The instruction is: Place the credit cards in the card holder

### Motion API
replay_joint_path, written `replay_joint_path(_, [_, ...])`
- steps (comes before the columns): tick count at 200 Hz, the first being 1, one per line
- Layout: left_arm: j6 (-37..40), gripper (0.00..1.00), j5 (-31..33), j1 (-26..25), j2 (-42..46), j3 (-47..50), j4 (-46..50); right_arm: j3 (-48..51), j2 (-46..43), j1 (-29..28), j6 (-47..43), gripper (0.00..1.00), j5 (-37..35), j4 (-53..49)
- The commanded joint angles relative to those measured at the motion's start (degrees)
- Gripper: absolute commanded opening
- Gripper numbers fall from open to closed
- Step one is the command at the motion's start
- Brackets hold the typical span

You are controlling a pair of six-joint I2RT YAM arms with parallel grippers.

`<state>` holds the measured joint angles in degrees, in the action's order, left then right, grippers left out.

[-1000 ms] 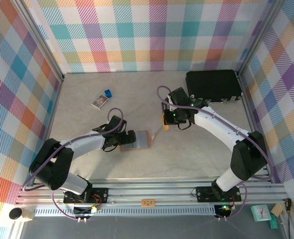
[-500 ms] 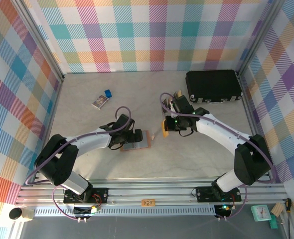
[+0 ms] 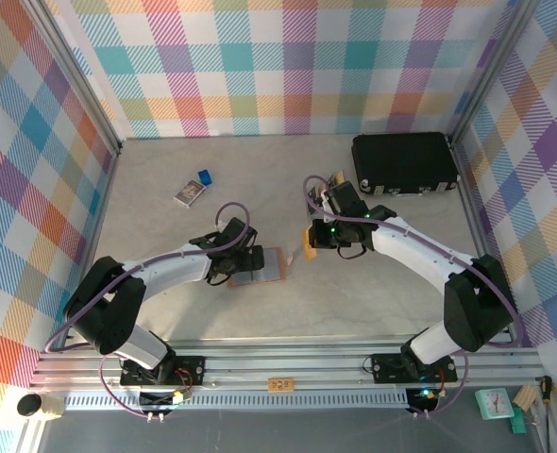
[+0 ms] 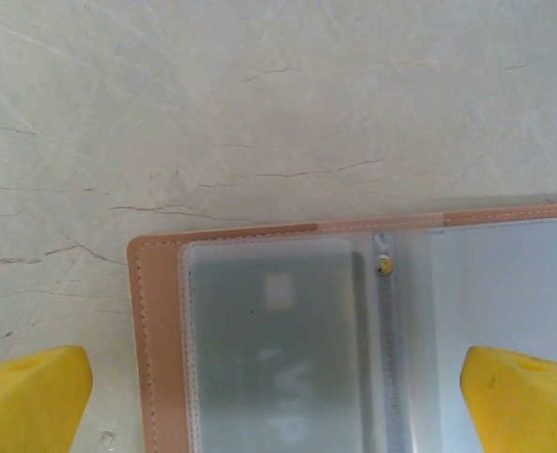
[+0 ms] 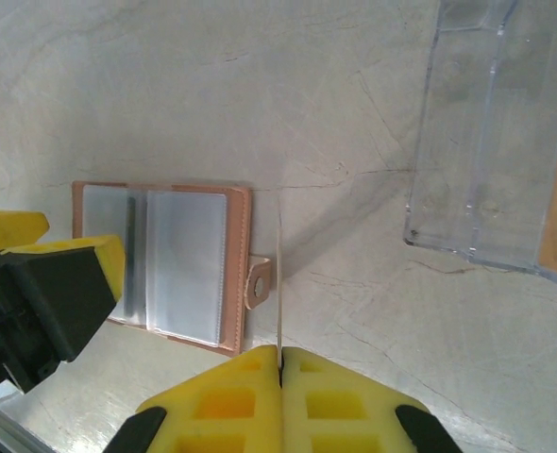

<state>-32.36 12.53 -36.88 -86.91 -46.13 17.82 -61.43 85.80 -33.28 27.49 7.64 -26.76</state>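
While released left jaws flank the open card holder point(image 4: 288, 349), clenched right jaws grip a credit card point(image 5: 279, 283) edge-on at lower centre.

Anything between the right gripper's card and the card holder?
Nothing visible: bare table lies between the credit card pinched in the right gripper and the card holder. The open left gripper covers the holder's far side.

Setting: robot test cell, laboratory type. Pale marbled worktop point(image 3: 373, 293), plaid-printed enclosure walls point(image 3: 288, 66), aluminium mounting rails point(image 3: 288, 357) along the near edge.
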Motion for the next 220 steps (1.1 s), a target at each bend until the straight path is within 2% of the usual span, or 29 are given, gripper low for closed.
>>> replay_joint_path(1, [-0.6, 1.0, 1.1, 0.2, -1.9, -0.5, 0.4, 0.5, -0.3, 0.5, 0.5, 0.0, 1.4, 1.2])
replay_joint_path(80, [-0.3, 1.0, -3.0, -1.0, -4.6, -2.1, -3.5, 0.1, 0.1, 0.5, 0.2, 0.0, 1.7, 1.4])
replay_joint_path(161, [-2.0, 1.0, -3.5, -2.9, -3.9, -3.1, -4.0, 0.7, 0.1, 0.5, 0.7, 0.0, 2.5, 2.1])
replay_joint_path(220, [-0.7, 1.0, -0.3, -2.5, 1.8, -1.7, 1.8, 8.8, -3.5, 0.5, 5.3, 0.0, 9.3, 13.9])
